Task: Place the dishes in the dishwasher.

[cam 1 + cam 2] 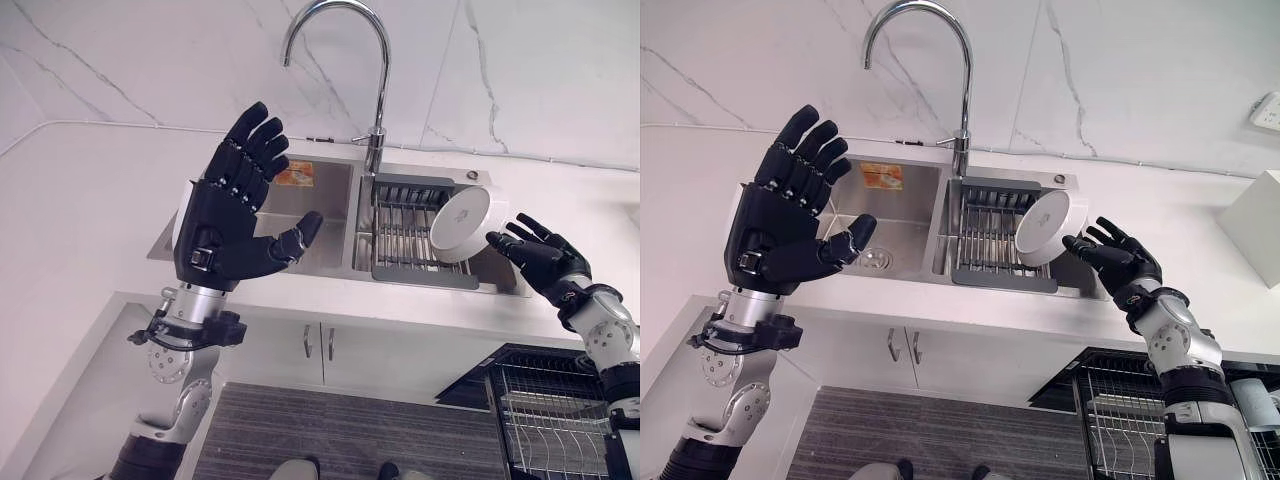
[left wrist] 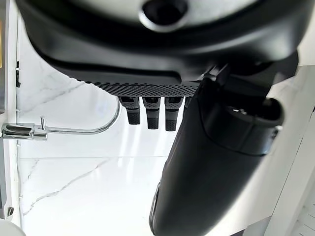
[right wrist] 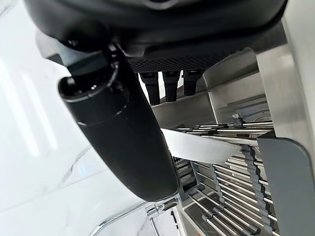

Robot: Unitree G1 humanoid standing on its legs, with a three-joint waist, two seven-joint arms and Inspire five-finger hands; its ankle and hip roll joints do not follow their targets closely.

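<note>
Step in hand looks like the pick-up: right hand (image 1: 1118, 262) reaches w/ fingers spread toward a white bowl (image 1: 1043, 228) standing on edge in the drying rack (image 1: 990, 245) in the sink's (image 1: 902, 255) right basin. Fingertips just beside the bowl's rim, no grasp yet. Left hand (image 1: 232, 215) held up over the left basin, fingers straight, holding nothing. Next probably: close round the rim, lift it clear of the rack wires, then carry to the dishwasher rack (image 1: 560, 420) below right.
</note>
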